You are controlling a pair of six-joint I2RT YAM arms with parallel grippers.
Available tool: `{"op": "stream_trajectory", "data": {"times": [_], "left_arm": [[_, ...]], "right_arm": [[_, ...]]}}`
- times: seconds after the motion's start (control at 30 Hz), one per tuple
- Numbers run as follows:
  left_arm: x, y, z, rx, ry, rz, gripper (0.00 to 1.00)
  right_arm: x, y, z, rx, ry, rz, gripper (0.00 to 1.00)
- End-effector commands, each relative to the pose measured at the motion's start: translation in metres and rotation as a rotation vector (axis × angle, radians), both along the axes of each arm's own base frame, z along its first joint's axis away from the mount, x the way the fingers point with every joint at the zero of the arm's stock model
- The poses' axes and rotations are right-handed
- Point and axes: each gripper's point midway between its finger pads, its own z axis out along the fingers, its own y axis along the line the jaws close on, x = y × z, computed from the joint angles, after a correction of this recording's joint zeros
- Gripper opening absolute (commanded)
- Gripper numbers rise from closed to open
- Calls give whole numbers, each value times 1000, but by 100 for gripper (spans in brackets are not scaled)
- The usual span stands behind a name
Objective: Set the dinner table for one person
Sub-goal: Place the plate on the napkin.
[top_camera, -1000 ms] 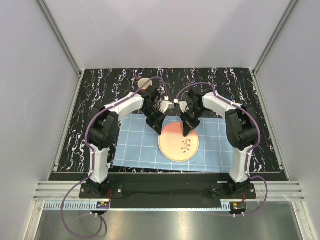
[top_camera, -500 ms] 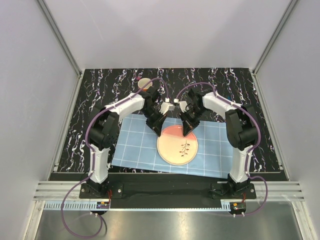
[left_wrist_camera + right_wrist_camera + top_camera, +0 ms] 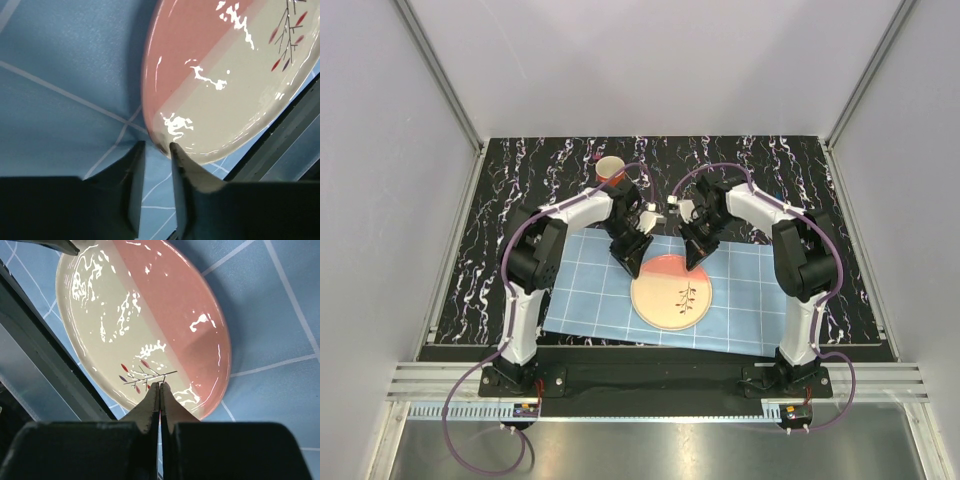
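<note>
A round plate [image 3: 670, 293], pink on its far half and cream with a twig drawing on its near half, lies on the light-blue checked mat [image 3: 585, 290] on the black marbled dinner table [image 3: 520, 185]. My left gripper [image 3: 634, 266] is at the plate's far-left rim. In the left wrist view its tips [image 3: 156, 146] are closed narrowly with the rim of the plate [image 3: 225, 75] between them. My right gripper [image 3: 695, 264] is at the far-right rim. In the right wrist view it [image 3: 160, 385] is shut and empty, its tips over the plate [image 3: 140, 315] by the twig.
An orange cup [image 3: 611, 168] with a pale inside stands on the table behind the left arm. The mat [image 3: 60, 60] reaches close to the table's near edge. Grey walls close in the table on the left, back and right.
The plate has slid a little left and toward the near edge on the mat. Both grippers have stayed at its far rim and moved with it.
</note>
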Motion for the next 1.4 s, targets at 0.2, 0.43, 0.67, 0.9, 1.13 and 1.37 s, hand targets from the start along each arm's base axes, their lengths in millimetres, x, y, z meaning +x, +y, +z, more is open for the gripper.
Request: {"op": "stream_trajectory", "data": {"times": [0.2,0.43,0.67,0.9,1.13,1.37], "left_arm": [[19,0,17,-13,-62,13,97],[42,11,39,-33,-139,65,99],[52,43,39,52,-256,31,99],[58,71,24,157,-319,10,99],[64,90,15,227,-338,15,99],[78,111,6,300,-365,43,99]], "right_arm": [[16,1,19,-1,-114,20,6],[24,-12,11,-72,-173,30,28],[49,-58,1,-230,-301,-61,42],[72,-109,-6,-375,-372,-205,31],[67,-140,-28,-410,-320,-294,0],[75,-156,-40,-416,-298,-334,0]]}}
